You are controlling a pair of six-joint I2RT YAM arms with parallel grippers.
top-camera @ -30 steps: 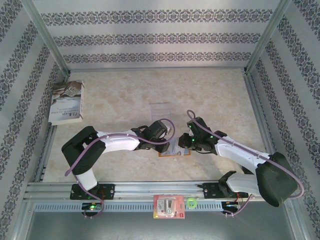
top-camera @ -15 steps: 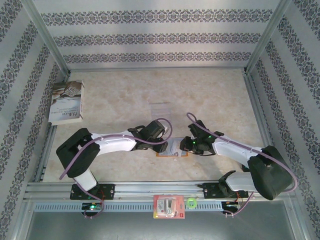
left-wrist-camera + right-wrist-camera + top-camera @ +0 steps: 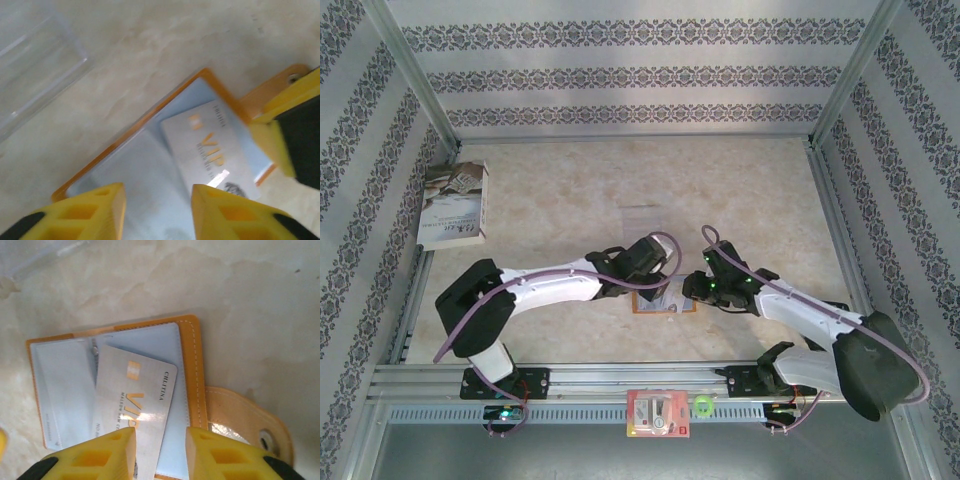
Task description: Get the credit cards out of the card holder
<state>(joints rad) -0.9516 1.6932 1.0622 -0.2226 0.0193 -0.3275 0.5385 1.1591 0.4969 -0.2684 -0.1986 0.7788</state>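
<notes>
The card holder [image 3: 663,301] lies open and flat on the table, with an orange rim [image 3: 150,111] and pale blue pockets [image 3: 65,385]. One silver credit card [image 3: 134,390] marked VIP lies askew across its pockets, most of it out in the open. My left gripper [image 3: 157,197] hovers open over the left pocket, with nothing between its yellow fingers [image 3: 87,212]. Over the card's near end my right gripper [image 3: 160,442] is open, one finger [image 3: 95,455] over the card's corner. The card [image 3: 210,150] is also seen in the left wrist view.
A clear plastic tray [image 3: 642,218] lies just beyond the wallet. A book [image 3: 453,205] sits at the far left edge. A red-and-white packet [image 3: 658,413] and a green ring [image 3: 703,405] rest on the front rail. The wallet's strap [image 3: 250,422] sticks out to the right.
The left gripper drew back left, then came right again over the wallet. The right arm shifted a little beside it. The wallet has barely moved.
</notes>
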